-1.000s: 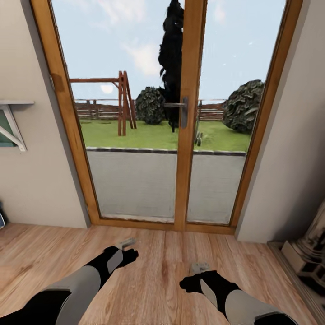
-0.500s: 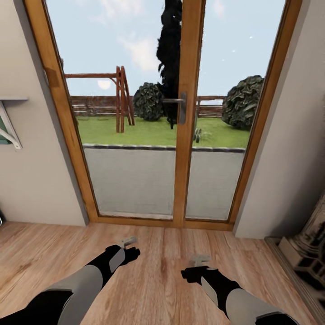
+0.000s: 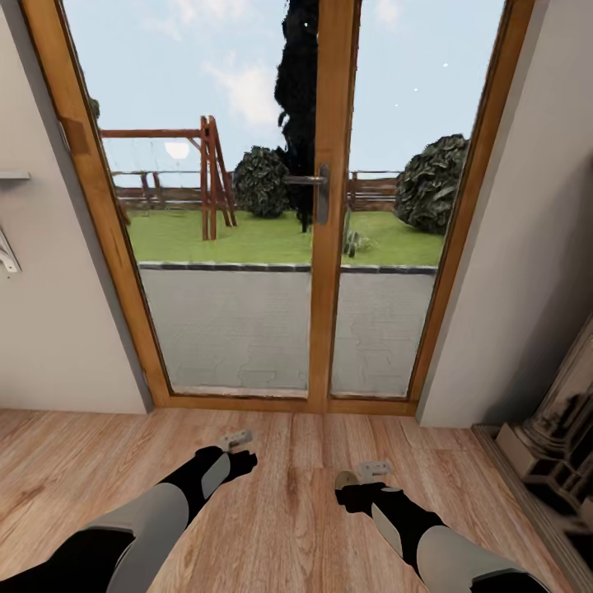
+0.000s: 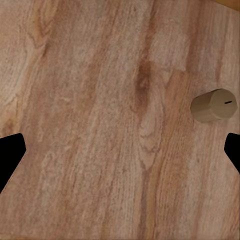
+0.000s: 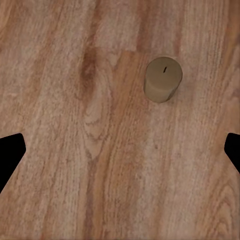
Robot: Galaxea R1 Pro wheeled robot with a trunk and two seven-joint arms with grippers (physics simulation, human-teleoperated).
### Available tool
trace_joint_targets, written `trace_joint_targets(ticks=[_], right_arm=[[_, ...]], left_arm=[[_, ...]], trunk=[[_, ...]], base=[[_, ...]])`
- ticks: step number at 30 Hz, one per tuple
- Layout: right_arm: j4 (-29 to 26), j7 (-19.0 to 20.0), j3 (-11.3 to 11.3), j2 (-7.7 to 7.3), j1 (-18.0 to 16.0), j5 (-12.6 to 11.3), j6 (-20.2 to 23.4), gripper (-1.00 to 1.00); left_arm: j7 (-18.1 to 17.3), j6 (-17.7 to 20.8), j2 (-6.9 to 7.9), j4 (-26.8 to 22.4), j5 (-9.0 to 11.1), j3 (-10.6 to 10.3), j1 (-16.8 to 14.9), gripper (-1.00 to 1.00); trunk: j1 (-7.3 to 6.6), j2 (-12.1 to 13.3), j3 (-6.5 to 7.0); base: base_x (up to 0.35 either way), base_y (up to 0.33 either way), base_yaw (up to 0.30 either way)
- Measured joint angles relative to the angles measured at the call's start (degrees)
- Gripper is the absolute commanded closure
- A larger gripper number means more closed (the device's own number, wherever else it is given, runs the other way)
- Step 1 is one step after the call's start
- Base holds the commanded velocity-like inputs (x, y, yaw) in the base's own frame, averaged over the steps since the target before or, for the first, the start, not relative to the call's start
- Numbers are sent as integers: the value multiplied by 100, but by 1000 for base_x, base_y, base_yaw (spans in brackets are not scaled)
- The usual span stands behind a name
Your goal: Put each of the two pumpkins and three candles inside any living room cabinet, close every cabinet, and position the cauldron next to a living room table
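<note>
On the wood-plank floor (image 3: 288, 527) just short of the glazed double door (image 3: 321, 214), one tan candle (image 5: 163, 79) stands upright, wick up, and in the head view it peeps out beside the right gripper (image 3: 372, 470), close to its tip. Both wrist views show dark fingertips set wide apart at the picture edges with nothing between them, so the left gripper (image 3: 236, 439) and the right one are spread wide and hold nothing. The step in hand looks like picking this candle up; to do it well, the right arm should shift until the candle sits midway between its fingers, come straight down, and close low on the squat body so it does not tip or roll away. The left wrist view also catches the candle (image 4: 214, 105), off toward one finger. Counted: one candle, two arms, one door with two panes, one handle (image 3: 315, 188); part of a stone fireplace (image 3: 556, 436) stands at the right
</note>
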Motion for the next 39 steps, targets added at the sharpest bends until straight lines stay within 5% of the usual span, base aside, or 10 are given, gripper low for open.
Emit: trace_joint_targets(ticks=[3,12,19,26,32,39], right_arm=[[0,0,4,1,0,2,-1,-100],[0,-43,-3,1,0,-1,13,-100],[-7,-446,-6,-2,-32,-4,54,-100],[-2,-504,-5,-8,-353,-15,425,-100],[8,-558,-4,-3,-825,-378,1132,-100],[9,-879,2,1,-1129,-769,1461,-100]], left_arm=[[-25,48,-1,-325,-9,-161,0,-100],[-32,582,9,-898,-8,-181,1,-100],[-13,1598,29,-2015,-9,-184,1,-100],[-16,2081,32,-2347,3,-178,2,-100],[-21,2199,32,-2369,3,-176,-1,-100],[-21,2728,32,-2457,6,-177,-10,-100]], trunk=[[43,-79,-35],[241,-440,-197],[395,-721,-322],[548,-1001,-448],[680,-1242,-556],[834,-1523,-682]], base=[[0,0,0],[0,0,0],[0,0,0],[0,0,0],[0,0,0],[0,0,0]])
